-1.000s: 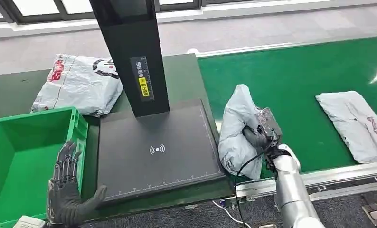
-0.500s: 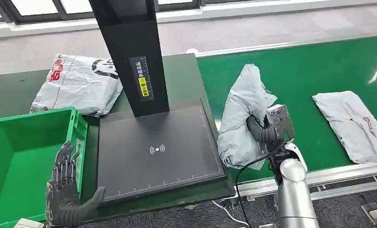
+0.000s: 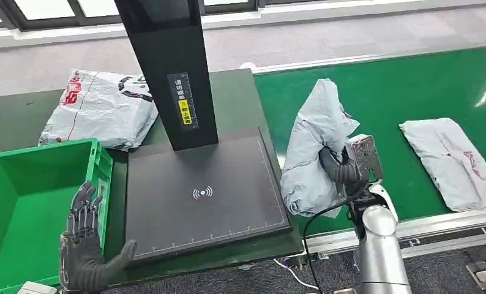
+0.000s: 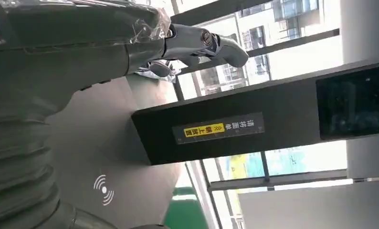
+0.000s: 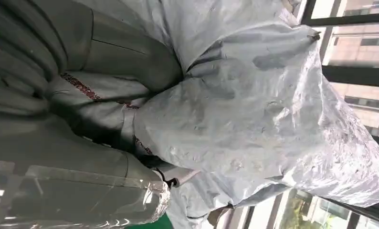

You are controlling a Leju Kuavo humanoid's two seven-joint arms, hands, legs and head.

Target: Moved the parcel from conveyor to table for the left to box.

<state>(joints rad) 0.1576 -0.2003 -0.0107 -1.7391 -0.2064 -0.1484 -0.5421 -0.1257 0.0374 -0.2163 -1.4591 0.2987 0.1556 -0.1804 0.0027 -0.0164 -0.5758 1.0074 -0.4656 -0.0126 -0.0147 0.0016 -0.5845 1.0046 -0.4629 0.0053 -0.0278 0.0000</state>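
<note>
Right hand (image 3: 337, 169) grips the crumpled grey plastic parcel (image 3: 314, 147), lifted above the green conveyor belt (image 3: 400, 92).
Left hand (image 3: 84, 245), fingers spread and holding nothing, stands between the green plastic crate (image 3: 20, 202) and the black scanner plate (image 3: 204, 196); beyond it lies a white printed bag (image 3: 100, 107).

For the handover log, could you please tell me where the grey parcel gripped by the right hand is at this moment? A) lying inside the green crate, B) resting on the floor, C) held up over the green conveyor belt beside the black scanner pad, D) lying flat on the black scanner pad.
C: the right hand grips the grey parcel upright over the green conveyor belt, just beside the black scanner pad, not yet on it.
</note>
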